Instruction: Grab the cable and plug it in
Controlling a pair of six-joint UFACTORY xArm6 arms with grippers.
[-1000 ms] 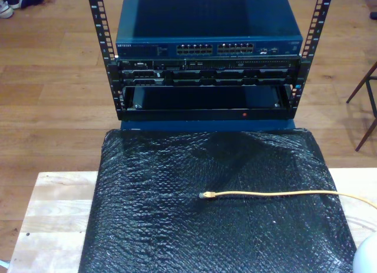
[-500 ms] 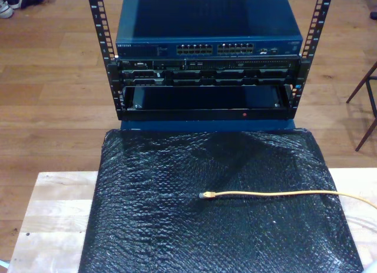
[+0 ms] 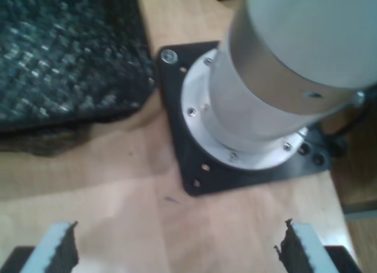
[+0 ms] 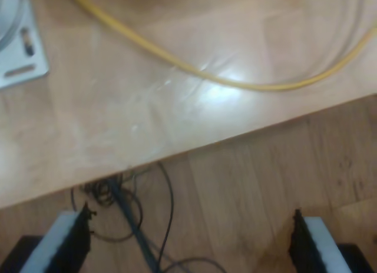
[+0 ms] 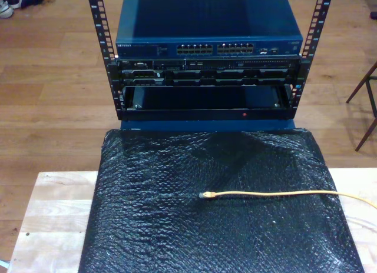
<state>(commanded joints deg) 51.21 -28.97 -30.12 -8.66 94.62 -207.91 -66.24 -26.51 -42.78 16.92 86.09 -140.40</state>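
On the black bubble-wrap mat (image 5: 177, 214) that covers the middle of the pale wooden worktop (image 5: 53, 208), the cable (image 5: 277, 193) is laid out, thin and yellow-orange. In the exterior view its small plug (image 5: 204, 195) is seen close to the mat's centre, and from there the cable is stretched towards three o'clock, leaving the mat and the picture at the exterior view's right edge. Beyond the mat, towards twelve o'clock in that view, a black equipment rack (image 5: 206, 79) is stood on the wooden floor (image 5: 53, 96); a blue network switch (image 5: 209, 48) with two blocks of ports is mounted at its top, darker panels are set under it, and an open bay is left at the bottom. In the second wrist view a curved stretch of the cable (image 4: 235, 82) is seen lying on the worktop near its edge, with thin dark wires (image 4: 135, 226) on the floor below; my second gripper (image 4: 191, 237) is held wide apart and empty, well clear of the cable. In the first wrist view my first gripper (image 3: 177, 249) is likewise spread wide with nothing between its jaws, above bare worktop, and a round silver arm base (image 3: 265, 90) bolted on a black plate (image 3: 177, 108) is seen just beside a corner of the mat (image 3: 65, 55).
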